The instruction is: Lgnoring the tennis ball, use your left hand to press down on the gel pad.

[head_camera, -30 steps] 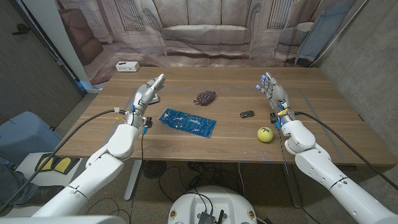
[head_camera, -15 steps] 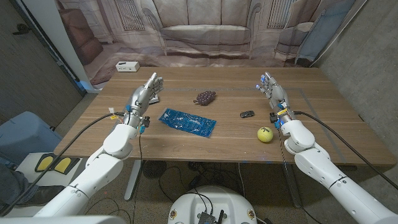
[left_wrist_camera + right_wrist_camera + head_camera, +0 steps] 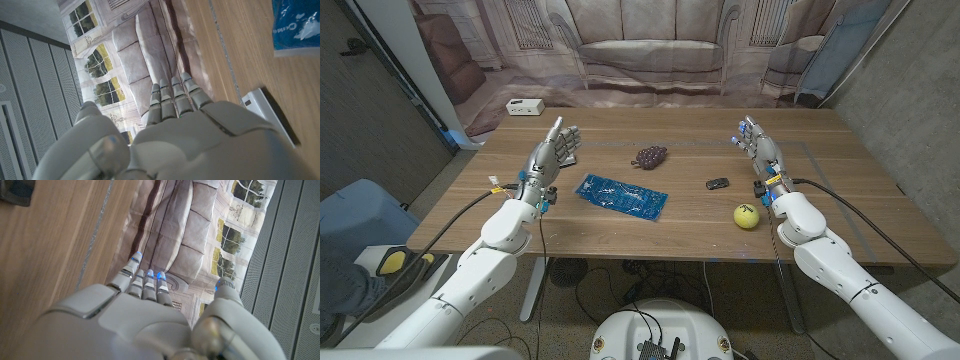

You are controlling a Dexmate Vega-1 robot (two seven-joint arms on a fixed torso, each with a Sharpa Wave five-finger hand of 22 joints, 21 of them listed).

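We judge the press not yet begun: our left hand (image 3: 552,152) hovers open, fingers extended, beside the flat blue gel pad (image 3: 621,195) at mid-table. Our right hand (image 3: 758,150) waits open near the yellow-green tennis ball (image 3: 747,215).

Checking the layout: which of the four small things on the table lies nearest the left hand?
The blue gel pad; grapes, black object and tennis ball lie farther right.

Even, soft indoor light over the table (image 3: 620,235), with short faint shadows and no glare. The head view is sharp; wrist views blur close up.
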